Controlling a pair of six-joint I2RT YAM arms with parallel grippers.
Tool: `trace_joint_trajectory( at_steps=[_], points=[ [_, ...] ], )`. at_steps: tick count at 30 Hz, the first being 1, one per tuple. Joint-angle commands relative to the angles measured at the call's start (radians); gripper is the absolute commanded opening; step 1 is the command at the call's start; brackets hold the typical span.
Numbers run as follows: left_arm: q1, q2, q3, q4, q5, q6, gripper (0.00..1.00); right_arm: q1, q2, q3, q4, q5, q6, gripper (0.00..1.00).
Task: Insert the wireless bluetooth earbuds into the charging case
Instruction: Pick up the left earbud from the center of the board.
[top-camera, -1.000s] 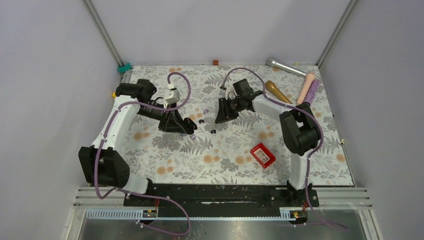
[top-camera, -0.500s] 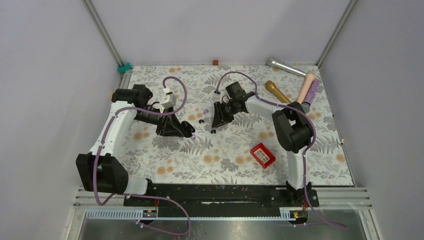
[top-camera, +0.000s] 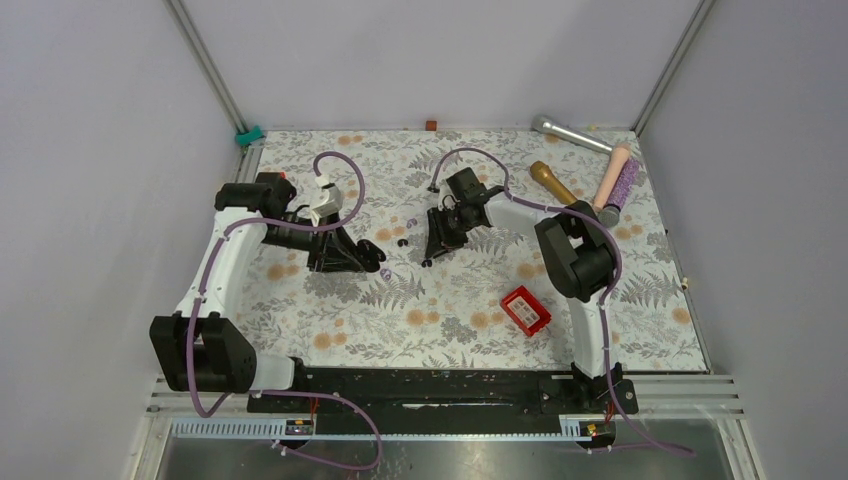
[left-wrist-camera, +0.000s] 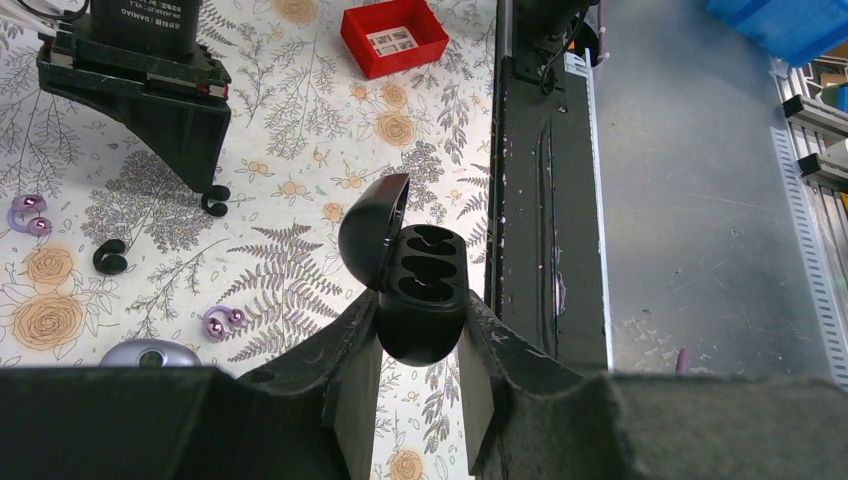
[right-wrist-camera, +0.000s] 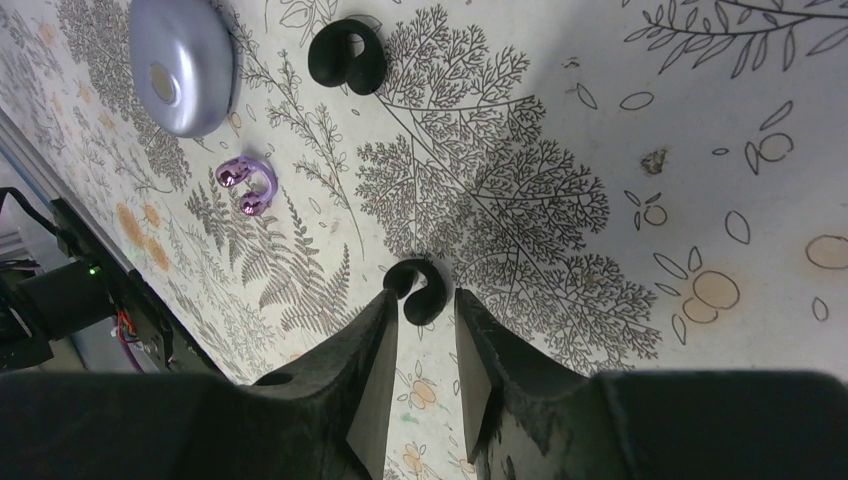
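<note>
The left wrist view shows the left gripper (left-wrist-camera: 418, 365) clenched on the black charging case (left-wrist-camera: 425, 300), its lid swung up and both wells bare. From overhead, that case is only a dark blur at the fingertips. The right wrist view shows the right gripper (right-wrist-camera: 424, 302) low over the floral cloth (right-wrist-camera: 620, 150), its fingers flanking a black earbud (right-wrist-camera: 420, 288); I cannot tell whether they pinch it. A second black earbud (right-wrist-camera: 347, 55), a purple earbud (right-wrist-camera: 248, 186) and a lavender case (right-wrist-camera: 185, 65) lie beyond it on the cloth. The left wrist view adds another purple earbud (left-wrist-camera: 28, 213), farther off.
</note>
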Motion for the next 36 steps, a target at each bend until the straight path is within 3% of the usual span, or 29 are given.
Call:
trace_joint_trajectory(
  at_steps=[1, 14, 23, 36],
  points=[
    [0.012, -0.029, -0.003, 0.01, 0.065, 0.039, 0.0, 0.024, 0.016, 0.043, -0.016, 0.022, 0.014, 0.35],
    [0.025, -0.031, -0.006, 0.009, 0.073, 0.042, 0.0, 0.025, 0.033, 0.049, -0.001, 0.054, 0.058, 0.32],
    [0.025, -0.033, -0.01, 0.01, 0.076, 0.047, 0.0, 0.025, 0.042, 0.047, -0.003, 0.052, 0.051, 0.25],
    [0.045, -0.018, 0.006, -0.072, 0.084, 0.138, 0.0, 0.039, 0.033, 0.028, -0.019, -0.003, 0.02, 0.28]
  ],
)
